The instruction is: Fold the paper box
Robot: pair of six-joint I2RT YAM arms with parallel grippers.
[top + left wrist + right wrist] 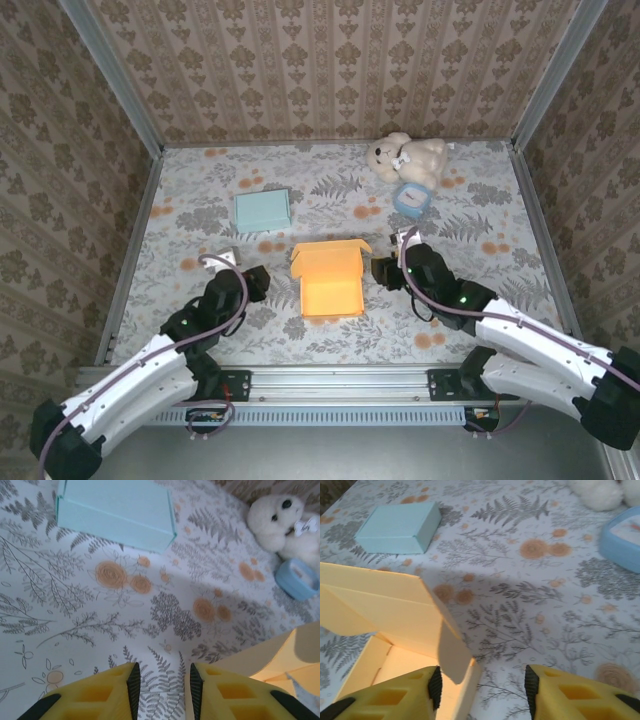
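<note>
Right gripper (482, 686) — yellow fingers apart beside the open orange paper box (395, 610), its near end cut off; left gripper (162, 685) narrowly parted above the floral tablecloth (75, 625).

In the left wrist view the paper box (282, 665) runs off the right and bottom edges, leaving one corner to see. In the right wrist view its near and left parts are cut away by the frame. Beyond the paper box, the teal box (115, 510) is wholly in view. The plush toy (277, 520) is clipped at the right edge and blurred, and the blue dish (625, 535) is cut by the right edge. From above, the dish's contents are too small to tell.
</note>
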